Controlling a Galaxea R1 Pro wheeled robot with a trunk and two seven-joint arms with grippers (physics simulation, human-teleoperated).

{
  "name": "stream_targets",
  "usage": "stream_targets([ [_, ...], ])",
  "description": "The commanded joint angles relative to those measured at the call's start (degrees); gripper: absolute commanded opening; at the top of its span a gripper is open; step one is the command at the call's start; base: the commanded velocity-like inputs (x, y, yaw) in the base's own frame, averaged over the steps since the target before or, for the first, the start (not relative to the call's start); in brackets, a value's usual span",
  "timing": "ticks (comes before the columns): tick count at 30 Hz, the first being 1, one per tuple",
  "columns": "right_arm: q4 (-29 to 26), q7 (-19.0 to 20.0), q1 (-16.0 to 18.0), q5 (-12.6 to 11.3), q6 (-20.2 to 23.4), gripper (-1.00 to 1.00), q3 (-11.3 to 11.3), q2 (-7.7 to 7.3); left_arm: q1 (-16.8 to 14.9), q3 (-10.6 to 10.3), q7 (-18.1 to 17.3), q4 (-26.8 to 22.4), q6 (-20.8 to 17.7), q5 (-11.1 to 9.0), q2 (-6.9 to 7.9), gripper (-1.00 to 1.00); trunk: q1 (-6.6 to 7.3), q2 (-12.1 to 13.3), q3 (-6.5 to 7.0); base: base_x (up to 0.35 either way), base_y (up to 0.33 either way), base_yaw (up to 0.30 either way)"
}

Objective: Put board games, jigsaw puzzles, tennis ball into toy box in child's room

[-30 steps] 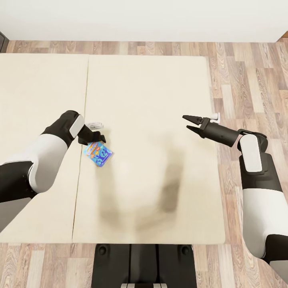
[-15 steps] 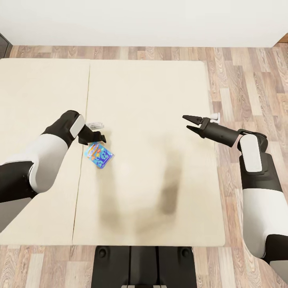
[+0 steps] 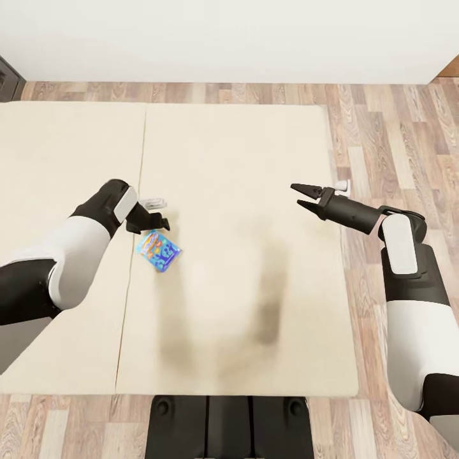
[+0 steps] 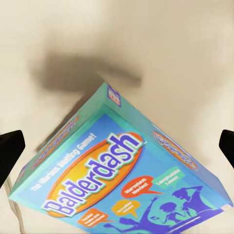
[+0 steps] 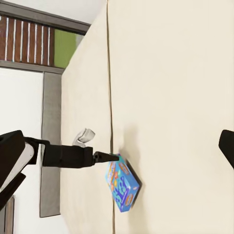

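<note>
A small blue board game printed "Balderdash" lies on the beige bed, casting a shadow on the mattress. My left gripper is open above its upper edge. In the left wrist view the box spans the space between the two dark fingertips. My right gripper hovers open and empty over the bed's right part. From the right wrist view I see the left gripper's finger meeting the top corner of the box.
The two-part mattress has a seam running just left of the box. Wood-plank floor lies right of and beyond the bed, with a white wall behind. My dark base stands at the bed's near edge.
The whole picture has shifted, with the bed sliding down the view, so the camera moved. The blue box stayed on the bed and turned slightly. The right arm kept its pose.
</note>
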State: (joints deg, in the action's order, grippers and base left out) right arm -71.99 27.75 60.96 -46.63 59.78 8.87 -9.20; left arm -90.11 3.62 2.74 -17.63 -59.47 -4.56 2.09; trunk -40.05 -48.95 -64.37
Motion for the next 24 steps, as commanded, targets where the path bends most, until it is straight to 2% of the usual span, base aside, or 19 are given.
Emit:
stream_targets([
  [1,0.01,0.55,0.03,0.53,0.22,1.0,0.07,0.02,0.14,0.22,0.28,-0.02,-0.17,-0.37,-0.04,1.0,-0.01,-0.04,0.07,0.0,0.0,0.0],
  [8,0.0,0.55,0.03,0.57,0.22,1.0,0.02,0.03,2.0,0.1,0.32,-0.01,0.72,-0.46,-0.13,1.0,-0.01,-0.04,0.7,0.0,0.0,0.0],
  [17,0.01,0.55,0.03,0.57,0.22,1.0,0.01,0.05,5.03,0.08,0.36,-0.03,5.96,-0.37,-0.28,1.0,-0.01,-0.04,0.88,0.0,0.0,0.0],
  [24,0.01,0.55,0.03,0.57,0.22,1.0,0.01,0.05,6.09,0.15,0.34,-0.26,7.42,-0.21,-0.32,1.0,-0.01,-0.04,0.89,0.0,0.0,0.0],
])
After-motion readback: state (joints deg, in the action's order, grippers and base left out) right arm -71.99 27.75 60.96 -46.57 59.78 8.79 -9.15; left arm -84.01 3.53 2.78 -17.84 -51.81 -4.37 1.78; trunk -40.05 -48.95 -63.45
